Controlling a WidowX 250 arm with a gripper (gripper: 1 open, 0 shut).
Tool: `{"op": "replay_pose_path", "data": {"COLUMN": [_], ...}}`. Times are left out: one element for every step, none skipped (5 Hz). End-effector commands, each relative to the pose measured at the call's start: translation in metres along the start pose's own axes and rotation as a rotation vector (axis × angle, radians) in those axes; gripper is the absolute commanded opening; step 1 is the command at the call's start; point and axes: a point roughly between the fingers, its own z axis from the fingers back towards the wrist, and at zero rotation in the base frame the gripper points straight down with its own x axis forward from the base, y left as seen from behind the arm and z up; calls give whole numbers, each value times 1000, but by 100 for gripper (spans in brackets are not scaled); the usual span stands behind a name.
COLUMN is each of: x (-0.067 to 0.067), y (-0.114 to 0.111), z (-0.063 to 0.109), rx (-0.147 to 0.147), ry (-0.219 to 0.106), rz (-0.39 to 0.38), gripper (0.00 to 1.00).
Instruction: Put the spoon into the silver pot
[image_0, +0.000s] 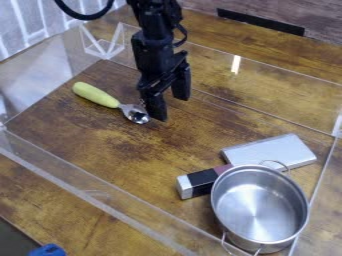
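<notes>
The spoon (107, 100) lies flat on the wooden table at left of centre, its yellow-green handle pointing up-left and its small metal bowl (135, 115) at lower right. My black gripper (166, 102) hangs straight down just right of the spoon's bowl, open, with one finger close above the bowl and nothing held. The silver pot (258, 208) stands empty at the lower right, far from the gripper.
A flat grey slab (270, 152) lies just above the pot, and a small black-and-white block (198, 182) sits at the pot's left. Clear plastic walls (80, 190) enclose the work area. A blue object (48, 250) shows at the bottom edge.
</notes>
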Motion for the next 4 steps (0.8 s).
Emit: {"op": "replay_pose_path", "data": {"x": [2, 10, 3, -7], "y": [-15, -18, -31, -42], "z": [11, 11, 28, 46], "rx": [-65, -66, -58, -50], "ry": [-20, -25, -5, 16], "rz": [-3, 17, -85, -184], "gripper": [0, 0, 0, 0]}}
